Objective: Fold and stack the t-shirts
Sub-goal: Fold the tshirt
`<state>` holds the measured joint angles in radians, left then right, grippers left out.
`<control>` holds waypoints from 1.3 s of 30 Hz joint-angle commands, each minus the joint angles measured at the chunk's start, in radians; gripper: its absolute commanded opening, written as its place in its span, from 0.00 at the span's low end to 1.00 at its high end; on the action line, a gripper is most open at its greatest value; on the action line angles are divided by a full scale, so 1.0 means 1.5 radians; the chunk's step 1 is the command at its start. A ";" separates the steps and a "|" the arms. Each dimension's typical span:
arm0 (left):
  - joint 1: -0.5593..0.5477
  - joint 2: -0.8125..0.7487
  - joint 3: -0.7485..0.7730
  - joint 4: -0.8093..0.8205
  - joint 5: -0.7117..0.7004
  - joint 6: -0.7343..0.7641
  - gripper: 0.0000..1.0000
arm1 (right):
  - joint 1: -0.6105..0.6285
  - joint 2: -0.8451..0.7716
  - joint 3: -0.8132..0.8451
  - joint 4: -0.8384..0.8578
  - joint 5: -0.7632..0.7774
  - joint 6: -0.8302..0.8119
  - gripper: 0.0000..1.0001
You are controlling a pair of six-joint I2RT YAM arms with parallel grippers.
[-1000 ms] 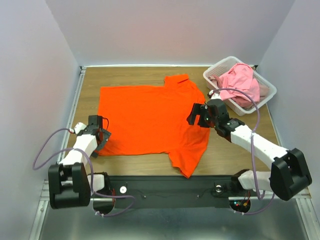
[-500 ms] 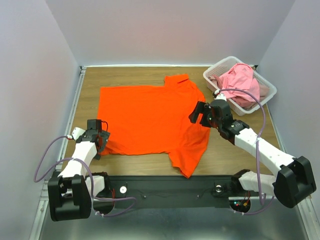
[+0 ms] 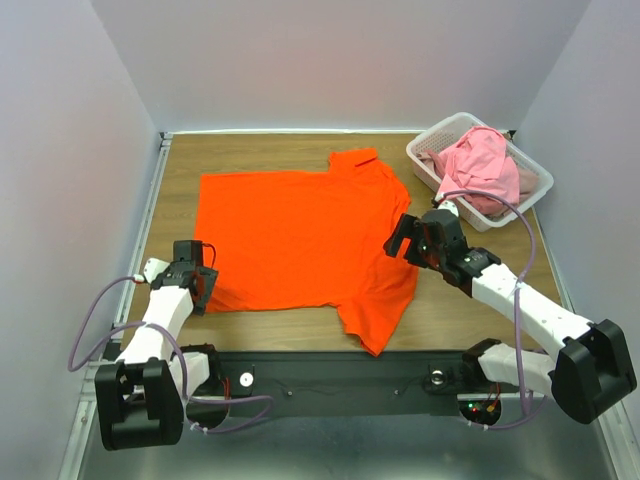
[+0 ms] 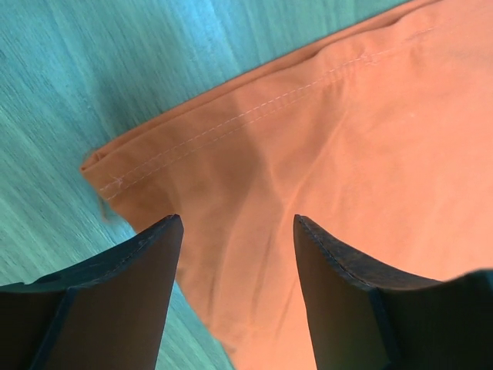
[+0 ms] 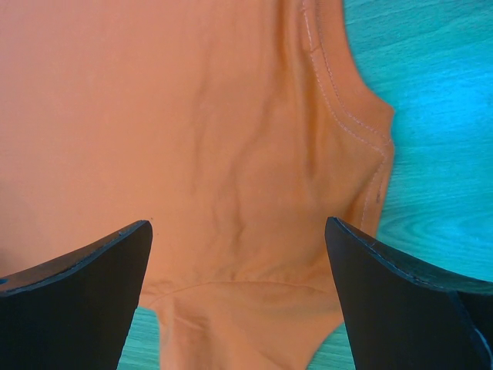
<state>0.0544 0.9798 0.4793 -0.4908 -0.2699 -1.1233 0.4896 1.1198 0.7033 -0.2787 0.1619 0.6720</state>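
Note:
The bright orange t-shirt [image 3: 300,235] lies spread flat on the wooden table, one sleeve at the back, one at the near edge. The light pink t-shirt [image 3: 485,168] is bunched in the white basket [image 3: 435,140]. My left gripper [image 3: 207,285] is open over the shirt's near-left hem corner [image 4: 231,185], which lies between the jaws. My right gripper [image 3: 400,238] is open over the shirt's right edge near the collar [image 5: 231,169]. Neither holds anything.
The white lattice basket stands at the back right corner. Grey walls enclose the table [image 3: 260,155] on three sides. A black rail [image 3: 340,375] runs along the near edge between the arm bases.
My left gripper has stayed over the near-left hem corner. My right gripper has shifted slightly right and nearer, staying over the shirt's right edge. The shirt has not moved.

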 commanded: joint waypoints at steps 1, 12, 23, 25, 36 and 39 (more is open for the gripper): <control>0.003 0.018 0.013 -0.022 -0.015 -0.002 0.70 | -0.003 -0.011 -0.005 -0.002 0.018 0.021 1.00; 0.003 0.069 0.058 -0.068 0.007 0.003 0.64 | -0.003 0.003 -0.014 -0.005 0.020 0.029 1.00; 0.003 0.128 0.081 -0.082 -0.025 -0.015 0.51 | -0.003 0.006 -0.016 -0.006 0.019 0.023 1.00; 0.003 0.135 0.081 -0.082 -0.027 -0.015 0.48 | -0.003 -0.001 -0.019 -0.007 0.018 0.028 1.00; 0.003 0.102 0.074 -0.061 -0.040 0.025 0.00 | 0.065 -0.048 -0.059 -0.086 -0.058 0.022 0.98; 0.002 0.095 0.065 -0.047 -0.048 0.032 0.00 | 0.210 -0.025 -0.029 -0.153 0.028 0.067 1.00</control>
<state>0.0544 1.1534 0.5743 -0.5716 -0.2844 -1.0992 0.6071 1.0676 0.6109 -0.3908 0.1154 0.7158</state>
